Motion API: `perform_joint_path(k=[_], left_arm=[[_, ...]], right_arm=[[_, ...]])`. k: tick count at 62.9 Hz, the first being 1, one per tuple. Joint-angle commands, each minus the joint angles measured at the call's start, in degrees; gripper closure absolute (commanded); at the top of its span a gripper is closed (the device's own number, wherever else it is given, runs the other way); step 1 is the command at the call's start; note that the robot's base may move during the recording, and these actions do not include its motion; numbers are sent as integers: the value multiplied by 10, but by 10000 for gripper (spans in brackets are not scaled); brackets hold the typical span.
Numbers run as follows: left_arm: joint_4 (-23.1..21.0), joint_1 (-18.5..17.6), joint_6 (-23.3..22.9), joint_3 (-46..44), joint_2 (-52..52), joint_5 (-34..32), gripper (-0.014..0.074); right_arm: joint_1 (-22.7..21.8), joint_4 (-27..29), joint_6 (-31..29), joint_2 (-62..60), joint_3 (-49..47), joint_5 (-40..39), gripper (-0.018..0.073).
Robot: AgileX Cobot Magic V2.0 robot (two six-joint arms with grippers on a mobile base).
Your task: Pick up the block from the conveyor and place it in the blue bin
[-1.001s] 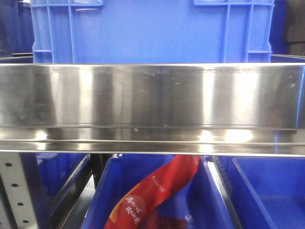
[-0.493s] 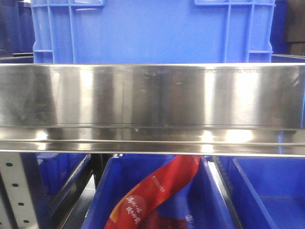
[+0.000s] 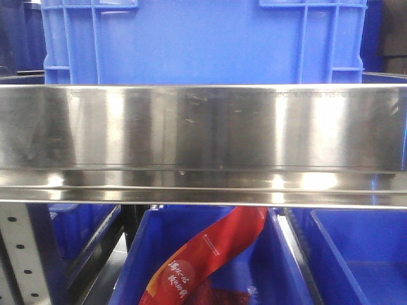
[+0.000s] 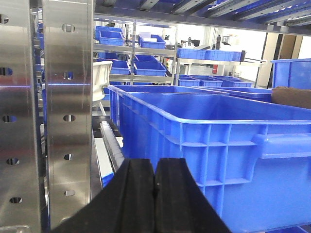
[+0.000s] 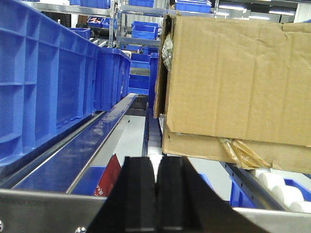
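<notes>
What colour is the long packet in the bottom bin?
Red, with white writing; the packet shows best in the front-facing view.

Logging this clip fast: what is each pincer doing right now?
Left pincer: closed, black fingers pressed together, holding nothing.
Right pincer: closed, holding nothing.

Blue bin [image 3: 203,38], silver rail [image 3: 203,133], red packet [image 3: 203,254], perhaps white-lettered.
</notes>
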Motion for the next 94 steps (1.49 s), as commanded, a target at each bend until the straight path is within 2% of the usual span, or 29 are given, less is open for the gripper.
perform_joint_path(k=[1,16,21,25,29,37,44,51,80,94], left_arm=[[0,2,-3,0,-4,-9,707],[3,5,-3,9,-12,-10,707],[48,17,-3,31,-26,-7,707],[53,39,-3,58,-40,-16,707],[61,78,-12,95,-59,-28,707],[102,145,-80,171,-106,-57,707],[103,173,-82,221,-152,-59,707],[101,171,-82,258,-180,-59,707],[79,114,-76,258,-180,-48,707],[79,114,-76,258,-180,-50,707]], right_arm=[[-4,-4,0,-2,2,-13,727],[-4,-4,0,-2,2,-13,727],[-4,-4,0,-2,2,-13,727],[-4,-4,0,-2,2,-13,727],[-4,-4,0,-2,2,-13,727],[-4,-4,0,-2,2,-13,727],[-4,-4,0,-2,2,-13,727],[-4,-4,0,-2,2,-13,727],[-4,-4,0,-2,2,-13,727],[-4,-4,0,-2,2,-13,727]])
